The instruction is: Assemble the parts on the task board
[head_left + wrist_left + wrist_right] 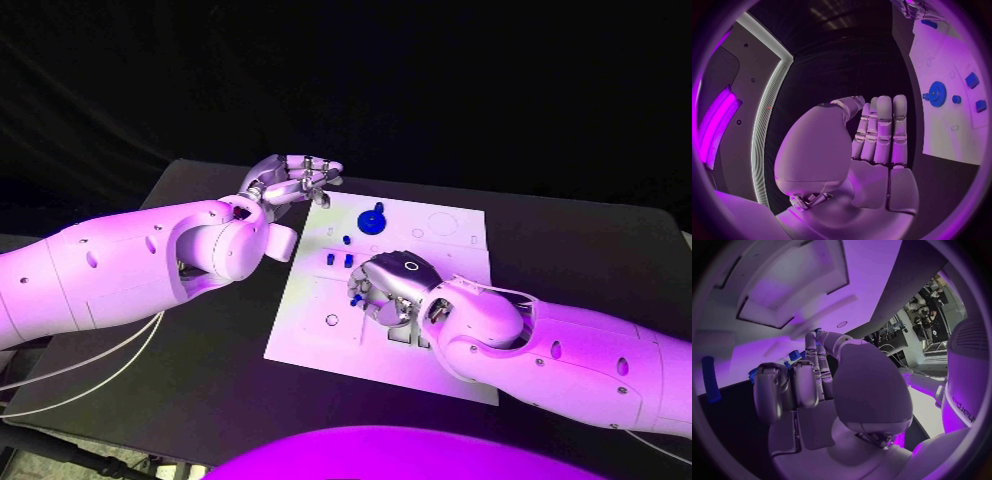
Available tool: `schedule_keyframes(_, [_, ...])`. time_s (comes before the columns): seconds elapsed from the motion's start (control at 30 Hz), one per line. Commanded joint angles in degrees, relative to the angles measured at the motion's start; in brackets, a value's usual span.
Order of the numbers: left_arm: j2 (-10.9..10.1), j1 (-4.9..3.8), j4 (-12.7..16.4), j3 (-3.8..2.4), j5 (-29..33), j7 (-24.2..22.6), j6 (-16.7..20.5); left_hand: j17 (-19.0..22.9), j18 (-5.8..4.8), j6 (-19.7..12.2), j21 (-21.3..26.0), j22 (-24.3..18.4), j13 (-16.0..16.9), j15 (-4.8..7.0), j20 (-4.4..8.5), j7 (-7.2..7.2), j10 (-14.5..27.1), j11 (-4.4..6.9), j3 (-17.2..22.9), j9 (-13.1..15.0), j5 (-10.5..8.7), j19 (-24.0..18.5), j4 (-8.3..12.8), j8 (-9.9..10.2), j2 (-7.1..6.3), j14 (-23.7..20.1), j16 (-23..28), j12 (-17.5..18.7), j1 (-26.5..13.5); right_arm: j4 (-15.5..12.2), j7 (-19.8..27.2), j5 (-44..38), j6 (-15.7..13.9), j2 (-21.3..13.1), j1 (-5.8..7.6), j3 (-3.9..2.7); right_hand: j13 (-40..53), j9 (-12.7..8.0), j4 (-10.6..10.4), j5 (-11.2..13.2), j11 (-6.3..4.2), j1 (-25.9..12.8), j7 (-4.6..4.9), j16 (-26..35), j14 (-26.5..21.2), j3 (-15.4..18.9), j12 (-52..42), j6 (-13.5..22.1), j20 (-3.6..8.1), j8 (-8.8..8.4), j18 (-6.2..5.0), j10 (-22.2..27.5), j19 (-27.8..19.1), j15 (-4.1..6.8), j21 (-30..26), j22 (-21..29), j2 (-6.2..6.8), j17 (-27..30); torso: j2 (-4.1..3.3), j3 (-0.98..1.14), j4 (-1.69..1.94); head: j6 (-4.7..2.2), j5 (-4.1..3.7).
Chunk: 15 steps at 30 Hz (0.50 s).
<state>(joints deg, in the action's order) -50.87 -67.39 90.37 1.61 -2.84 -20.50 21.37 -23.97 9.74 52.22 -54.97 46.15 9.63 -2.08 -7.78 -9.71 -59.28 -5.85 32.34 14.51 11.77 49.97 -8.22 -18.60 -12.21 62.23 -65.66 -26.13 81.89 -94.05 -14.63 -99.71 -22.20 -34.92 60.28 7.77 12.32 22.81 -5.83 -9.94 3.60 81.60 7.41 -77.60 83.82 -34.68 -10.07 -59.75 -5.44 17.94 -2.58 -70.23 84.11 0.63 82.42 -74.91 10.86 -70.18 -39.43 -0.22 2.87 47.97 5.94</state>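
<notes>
While the white task board (433, 345) is lying in the middle of the black table (577, 240), the right hand (387, 290) is working low over its centre with fingers curled down, and I cannot tell what they are pinching. Off the board's far left corner, the left hand (293, 182) is hovering with fingers pressed together, holding nothing. A blue gear (374, 220) is already sitting on the board and small blue parts (338, 259) are lying beside it, so most assembly seems left.

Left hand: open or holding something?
Open. The left hand shows a bare palm, fingers straight side by side, off the board edge.
</notes>
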Motion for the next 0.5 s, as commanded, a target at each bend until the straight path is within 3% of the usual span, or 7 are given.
schedule_keyframes(0.03, [0.0,0.09,0.1,-0.04,-0.4,-0.2,-0.7,0.1,0.77,-0.1,0.4,0.0,0.1,0.18,0.10,-0.16,0.5,-0.01,0.0,0.0,0.13,0.3,0.3,0.0,-0.04,0.0,0.3,-0.4,0.4,0.2,0.0,-0.8,1.8,0.1,-0.12,0.11,0.0,0.1,0.4,0.2,-0.28,0.0,-0.07,0.0,1.9,0.0,0.3,-0.4,0.40,0.36,0.71,0.0,1.8,0.40,0.0,-11.2,-0.36,0.1,-0.04,-0.02,0.07,0.07,-0.08])
schedule_keyframes(0.5, [-0.1,0.08,0.3,-0.04,-0.5,-0.2,-0.6,0.1,0.77,-0.1,0.4,0.0,0.1,0.18,0.10,-0.16,0.5,-0.01,0.0,0.0,0.13,0.3,0.3,0.0,-0.04,0.0,0.3,-0.4,0.4,0.8,0.4,-0.9,4.5,0.9,-0.22,0.34,0.0,0.2,0.6,0.4,-0.26,-0.2,-0.07,0.0,1.9,0.1,0.4,-0.4,0.40,0.38,0.69,0.0,1.7,0.40,-0.1,-11.2,-0.37,0.0,-0.03,0.01,0.06,0.33,-0.01])
